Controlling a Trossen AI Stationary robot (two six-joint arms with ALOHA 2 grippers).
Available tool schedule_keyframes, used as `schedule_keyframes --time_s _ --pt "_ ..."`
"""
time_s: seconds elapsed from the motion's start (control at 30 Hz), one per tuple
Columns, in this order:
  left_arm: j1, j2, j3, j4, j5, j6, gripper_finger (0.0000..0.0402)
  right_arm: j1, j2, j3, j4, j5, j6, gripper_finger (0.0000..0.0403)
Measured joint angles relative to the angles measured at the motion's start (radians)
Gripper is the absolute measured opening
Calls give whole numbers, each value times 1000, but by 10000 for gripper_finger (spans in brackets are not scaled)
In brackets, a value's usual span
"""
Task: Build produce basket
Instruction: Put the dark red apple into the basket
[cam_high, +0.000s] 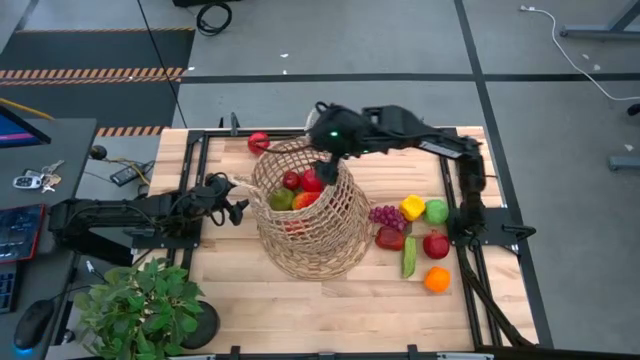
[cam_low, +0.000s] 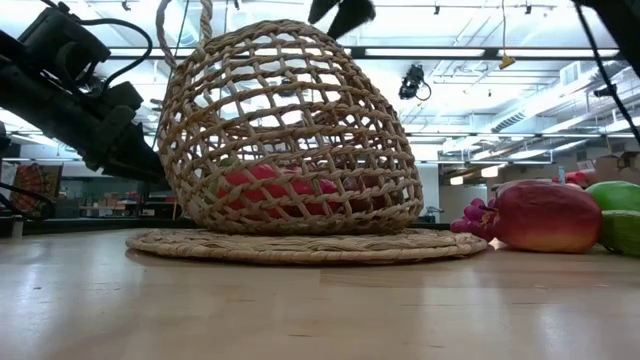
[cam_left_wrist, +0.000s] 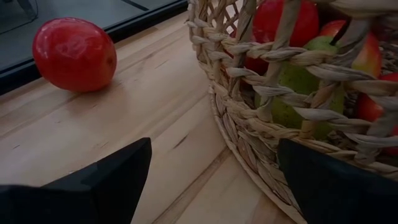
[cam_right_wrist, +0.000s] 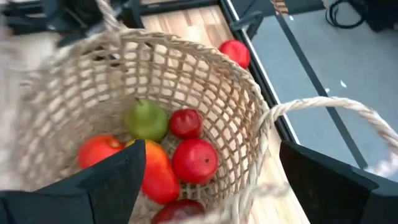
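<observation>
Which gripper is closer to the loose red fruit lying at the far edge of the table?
The left. The right gripper hangs open over the basket, farther from the red fruit. The left gripper sits closer, beside the basket's left wall.

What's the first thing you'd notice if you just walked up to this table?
The big wicker basket in the middle of the table, already holding red and green fruit. The right gripper hangs open above its rim, and more produce lies in a bright cluster to the basket's right.

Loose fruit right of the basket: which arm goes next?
Right, probably. Its tool hangs open and empty over the basket, with that fruit pile on its own side. The left tool sits across the basket.
</observation>
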Motion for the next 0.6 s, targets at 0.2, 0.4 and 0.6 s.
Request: schedule_keyframes --time_s 0.2,0.4,0.6 --pt "0 0 0 0 0 0 357 48 -90 0 -189 34 68 372" --pt "0 0 0 0 0 0 357 115 -133 -60 -308 54 143 372" --pt "0 0 0 0 0 0 357 205 -217 -270 -289 139 140 372"
